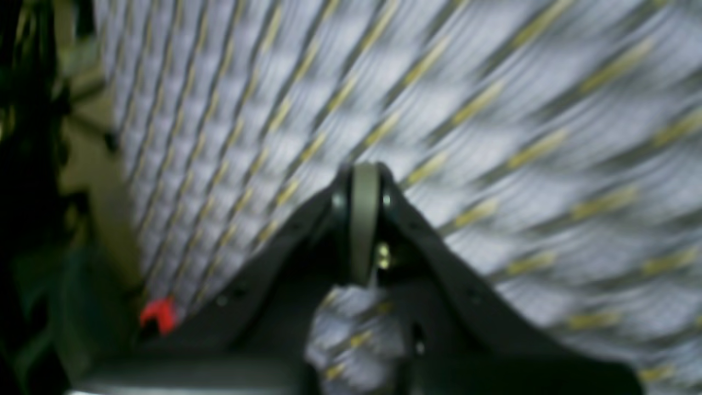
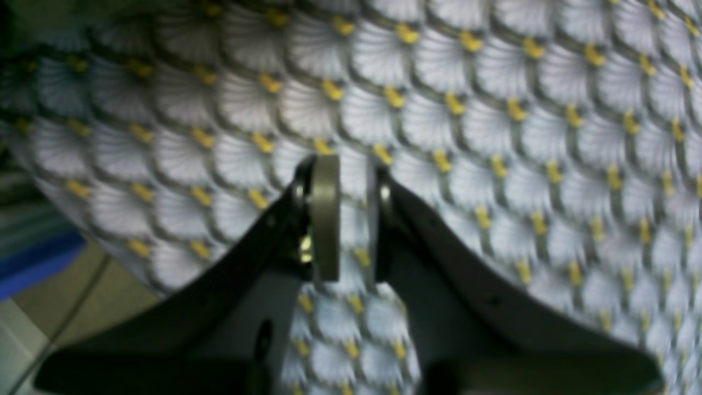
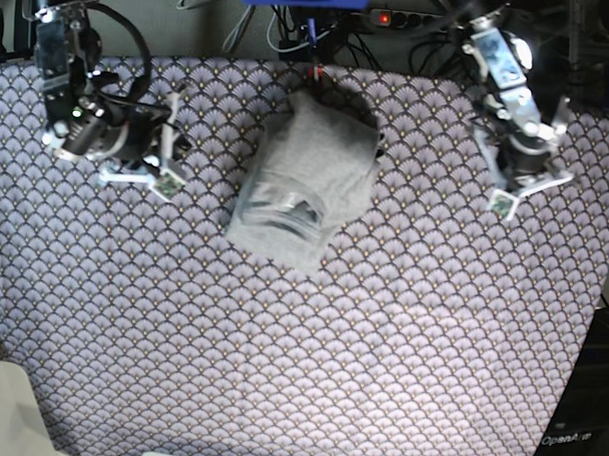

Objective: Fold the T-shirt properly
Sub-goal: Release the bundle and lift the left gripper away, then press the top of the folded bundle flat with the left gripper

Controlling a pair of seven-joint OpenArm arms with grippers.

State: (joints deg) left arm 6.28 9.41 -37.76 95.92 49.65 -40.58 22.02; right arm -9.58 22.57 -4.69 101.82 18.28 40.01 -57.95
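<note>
The T-shirt (image 3: 306,178) lies as a compact grey folded bundle on the tablecloth, at the back middle of the base view, with its layered edges facing the front left. My left gripper (image 3: 532,171) hovers to the right of it, well apart. In its wrist view the left gripper (image 1: 364,181) is shut, pads pressed together with nothing between them. My right gripper (image 3: 147,142) is off to the left of the shirt. Its fingers (image 2: 354,170) stand slightly open with only cloth pattern showing in the gap. Neither wrist view shows the T-shirt.
A purple fan-patterned tablecloth (image 3: 300,368) covers the whole table. Cables and a power strip (image 3: 392,16) run along the back edge. The right wrist view shows the table's edge with floor (image 2: 82,296) beyond. A small red object (image 1: 159,315) sits at the left wrist view's lower left.
</note>
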